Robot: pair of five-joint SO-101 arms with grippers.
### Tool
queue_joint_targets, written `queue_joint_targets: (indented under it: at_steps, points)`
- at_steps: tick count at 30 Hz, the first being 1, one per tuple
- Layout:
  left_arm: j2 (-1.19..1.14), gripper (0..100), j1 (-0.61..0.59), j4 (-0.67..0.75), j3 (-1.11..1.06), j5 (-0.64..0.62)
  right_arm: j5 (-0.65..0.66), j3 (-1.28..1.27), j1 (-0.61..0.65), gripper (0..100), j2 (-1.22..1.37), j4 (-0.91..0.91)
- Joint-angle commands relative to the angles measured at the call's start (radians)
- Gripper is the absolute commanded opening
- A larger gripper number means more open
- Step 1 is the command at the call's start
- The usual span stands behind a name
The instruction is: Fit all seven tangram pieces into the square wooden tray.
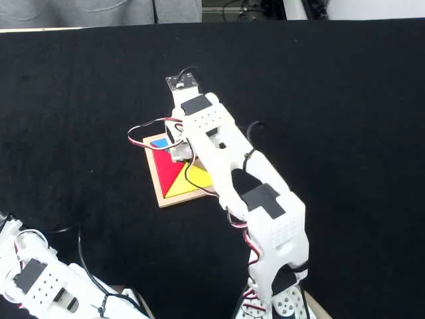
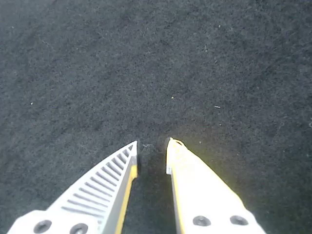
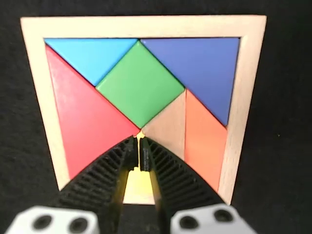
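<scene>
High view: wooden tray [image 1: 159, 194] sits just toward 9 o'clock of the middle of the black surface [image 1: 345, 106]. The right arm [image 1: 265, 212] comes in from 5 o'clock and covers the tray's 3 o'clock side. The left arm [image 1: 40, 279] is at 7 o'clock, well apart.

Left wrist view: left claw [image 2: 152, 142] is slightly parted, holds nothing, bare surface beneath.

Right wrist view: right claw [image 3: 139, 140] is all but closed and empty. Its tips are over the spot where the red triangle [image 3: 83, 126], green square [image 3: 140, 85] and tan triangle [image 3: 168, 126] meet. The yellow piece [image 3: 139, 187] shows between the fingers.
</scene>
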State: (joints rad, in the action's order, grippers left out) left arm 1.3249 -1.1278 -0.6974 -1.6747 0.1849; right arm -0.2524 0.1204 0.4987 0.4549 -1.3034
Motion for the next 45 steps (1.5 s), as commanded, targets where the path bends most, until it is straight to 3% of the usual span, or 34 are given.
queue_joint_targets:
  at_steps: [1, 8, 14, 19, 22, 25, 45]
  points:
    - [0.011, 11, 0.007, 0.006, 0.005, 0.006, 0.009, 0.039, -0.011, 1.1, 0.008, 0.041]
    - [0.011, 11, 0.007, 0.006, 0.005, 0.006, 0.009, 0.071, -0.029, 1.1, 0.035, 0.038]
    - [0.011, 11, 0.007, 0.006, 0.005, 0.006, 0.011, 0.085, -0.051, 1.1, -0.107, -0.058]
    - [0.011, 11, 0.007, 0.006, 0.005, 0.006, 0.025, 0.008, -0.23, 1.1, -0.243, -0.035]
    - [0.011, 11, 0.007, 0.006, 0.005, 0.006, 0.117, -0.113, -0.362, 1.1, -0.214, 0.055]
    - [0.011, 11, 0.007, 0.006, 0.005, 0.006, 0.175, -0.223, -0.417, 1.1, -0.153, 0.123]
    - [0.011, 11, 0.025, 0.006, 0.002, 0.006, 0.18, -0.383, -0.132, 1.1, -0.119, 0.026]
